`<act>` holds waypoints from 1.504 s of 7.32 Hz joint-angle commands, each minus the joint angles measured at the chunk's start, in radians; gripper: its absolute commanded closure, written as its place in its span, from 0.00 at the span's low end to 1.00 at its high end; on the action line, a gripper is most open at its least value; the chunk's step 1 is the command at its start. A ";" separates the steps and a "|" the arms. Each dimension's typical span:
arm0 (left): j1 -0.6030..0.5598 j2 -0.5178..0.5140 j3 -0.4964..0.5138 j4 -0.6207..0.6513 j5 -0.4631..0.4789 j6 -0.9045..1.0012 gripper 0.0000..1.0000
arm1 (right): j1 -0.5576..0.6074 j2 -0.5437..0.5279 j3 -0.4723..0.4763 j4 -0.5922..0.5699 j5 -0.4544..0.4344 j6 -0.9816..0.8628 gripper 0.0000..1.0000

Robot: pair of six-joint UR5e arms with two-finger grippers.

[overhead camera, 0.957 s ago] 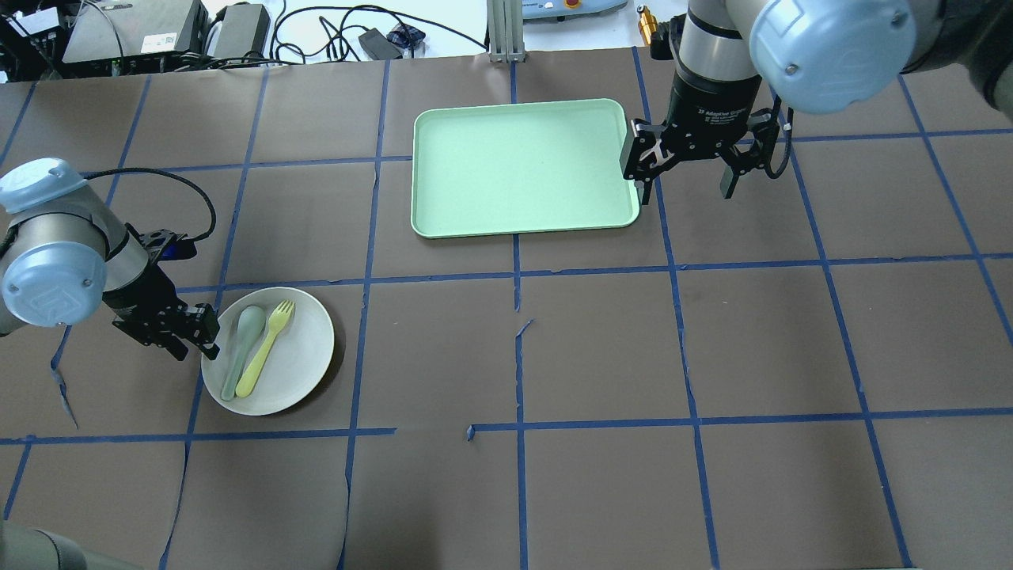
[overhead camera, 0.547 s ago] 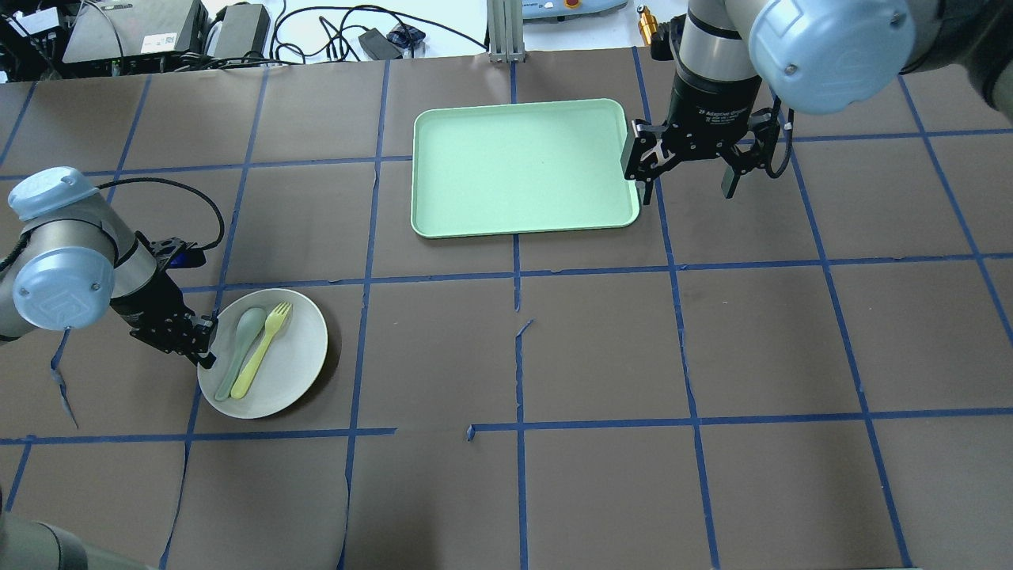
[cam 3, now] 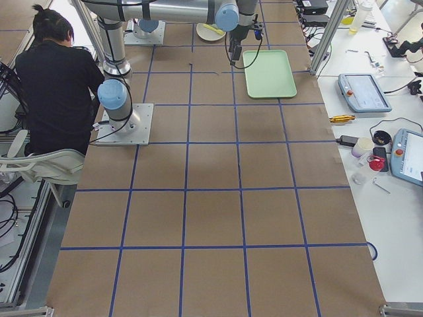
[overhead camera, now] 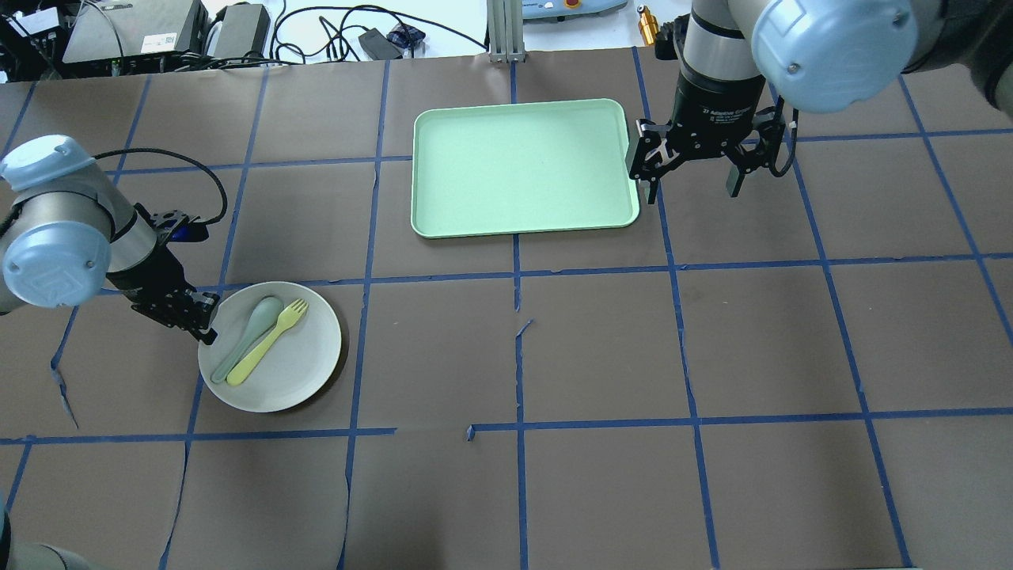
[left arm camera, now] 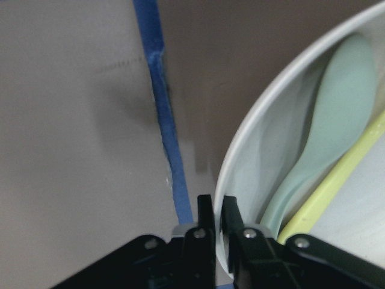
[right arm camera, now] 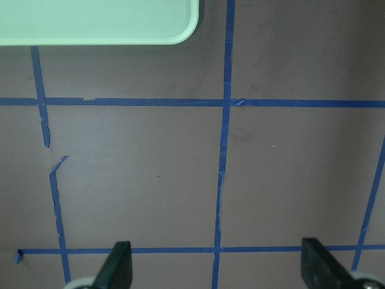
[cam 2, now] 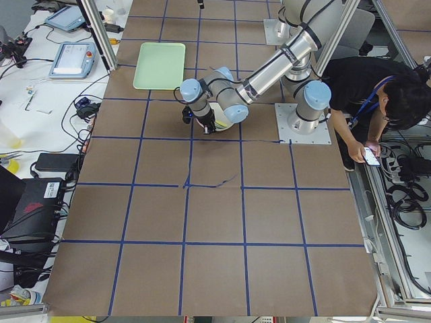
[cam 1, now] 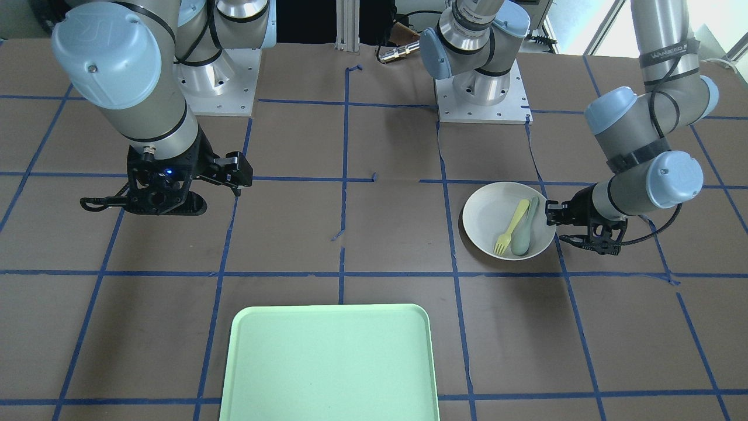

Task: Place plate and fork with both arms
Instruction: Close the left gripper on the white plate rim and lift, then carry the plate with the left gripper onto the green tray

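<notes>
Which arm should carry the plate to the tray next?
Left. The left gripper pinches the plate by its rim; the right gripper hangs open beside the tray, far from the plate.

The left gripper [overhead camera: 208, 331], clamped on the plate [overhead camera: 305, 366] at its ten o'clock rim, has turned it clockwise; the fork [overhead camera: 269, 341] now points between one and two o'clock.

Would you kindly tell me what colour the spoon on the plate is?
The spoon is pale grey-green, clearest in the overhead view.

Round off-white plate [overhead camera: 305, 370]; yel. fork [overhead camera: 267, 342] lying inside.
</notes>
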 commanded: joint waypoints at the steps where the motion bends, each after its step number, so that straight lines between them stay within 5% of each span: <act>1: -0.009 0.013 0.155 -0.231 -0.056 -0.023 1.00 | -0.001 0.000 0.000 0.001 -0.035 -0.001 0.00; 3: -0.013 0.009 0.186 -0.267 -0.145 -0.137 1.00 | -0.001 -0.001 -0.002 0.007 -0.062 -0.014 0.00; 7: -0.290 -0.159 0.394 -0.108 -0.433 -0.622 1.00 | -0.005 0.000 -0.003 0.001 -0.058 -0.017 0.00; 11: -0.476 -0.498 0.722 0.058 -0.454 -0.962 1.00 | -0.004 0.000 0.000 -0.002 -0.046 -0.016 0.00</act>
